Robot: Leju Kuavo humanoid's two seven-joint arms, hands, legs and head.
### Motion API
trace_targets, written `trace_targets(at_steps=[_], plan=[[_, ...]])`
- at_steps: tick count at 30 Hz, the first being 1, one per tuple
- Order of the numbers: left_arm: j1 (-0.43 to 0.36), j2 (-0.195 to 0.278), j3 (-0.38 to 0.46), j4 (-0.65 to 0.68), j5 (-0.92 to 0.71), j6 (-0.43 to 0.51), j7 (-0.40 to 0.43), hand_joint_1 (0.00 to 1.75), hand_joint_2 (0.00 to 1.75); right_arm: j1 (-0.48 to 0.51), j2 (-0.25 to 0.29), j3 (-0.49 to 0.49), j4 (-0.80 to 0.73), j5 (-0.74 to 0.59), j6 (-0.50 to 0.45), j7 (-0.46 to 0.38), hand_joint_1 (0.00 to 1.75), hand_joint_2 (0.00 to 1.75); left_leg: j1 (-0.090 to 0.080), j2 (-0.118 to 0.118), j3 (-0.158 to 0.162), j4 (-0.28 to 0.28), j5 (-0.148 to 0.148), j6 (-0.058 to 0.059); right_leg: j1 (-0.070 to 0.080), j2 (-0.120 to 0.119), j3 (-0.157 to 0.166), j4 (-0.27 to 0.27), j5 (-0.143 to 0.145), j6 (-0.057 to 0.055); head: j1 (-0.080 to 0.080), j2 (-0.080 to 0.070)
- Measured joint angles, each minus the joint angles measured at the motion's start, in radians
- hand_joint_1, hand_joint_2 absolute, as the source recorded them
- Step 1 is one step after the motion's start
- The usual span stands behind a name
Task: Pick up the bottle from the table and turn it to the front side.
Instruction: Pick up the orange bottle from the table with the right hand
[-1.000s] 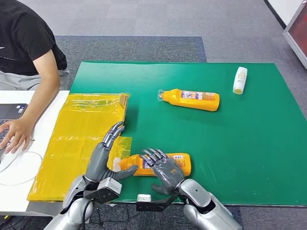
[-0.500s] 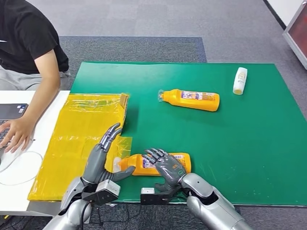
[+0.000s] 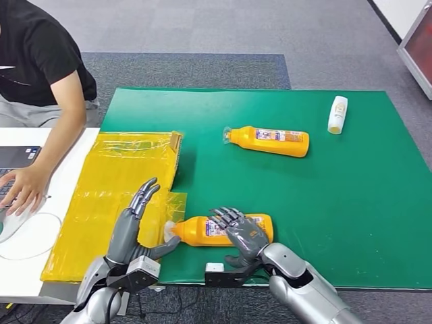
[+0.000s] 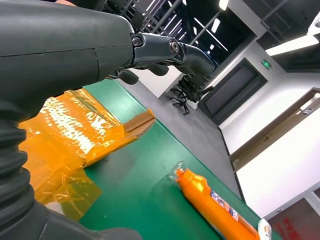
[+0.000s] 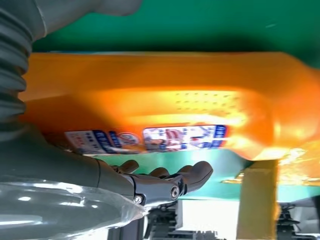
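The right hand has moved lower and to the right over the last second, and the near bottle (image 3: 221,230) now lies slightly farther right. Right hand (image 3: 244,233) arches over the bottle's middle, fingers (image 3: 227,217) curved across its top and thumb on the near side; whether it truly grips cannot be told, though the right wrist view puts the orange body close against the palm. Left hand (image 3: 133,226) is open, fingers spread and raised over the yellow film (image 3: 109,196), thumb reaching toward the bottle's cap end without clearly touching. That bottle lies on its side on the green mat (image 3: 331,216), cap at the film's edge. A far bottle (image 3: 267,141) lies well apart, a white bottle (image 3: 337,113) beyond it. A person's hand (image 3: 20,185) rests on the white table (image 3: 30,270).
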Motion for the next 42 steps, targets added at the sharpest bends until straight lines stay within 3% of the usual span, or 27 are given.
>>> trace_targets(at_steps=[6,19,32,42], plan=[[0.030,-0.003,0.010,-0.015,-0.011,-0.001,0.013,0.00,1.75,0.018,-0.007,-0.038,-0.010,0.032,-0.033,0.073,0.00,1.75,0.000,0.000,0.002,0.000,0.000,0.001,0.000,0.000,0.003,-0.001,0.000,0.001,0.000,0.000],[0.061,-0.019,0.020,-0.037,-0.027,-0.018,0.028,0.00,1.75,0.089,-0.002,-0.120,-0.072,0.051,-0.049,0.073,0.00,1.75,0.000,0.000,0.002,0.000,-0.001,0.001,0.000,0.000,0.003,-0.001,0.000,0.001,0.000,0.000],[0.076,-0.026,0.023,-0.047,-0.046,-0.013,0.045,0.00,1.75,0.086,0.037,-0.178,-0.085,0.065,0.047,0.192,0.00,1.75,0.000,0.000,0.003,0.000,-0.001,0.001,0.000,0.000,0.003,-0.001,0.001,0.001,0.000,0.000],[0.074,-0.037,0.023,-0.047,-0.044,-0.004,0.047,0.00,1.75,0.017,0.076,-0.182,-0.026,0.076,0.162,0.273,0.00,1.75,0.000,0.000,0.007,0.000,-0.001,0.000,0.000,0.001,0.005,-0.002,0.001,-0.001,0.000,0.000]])
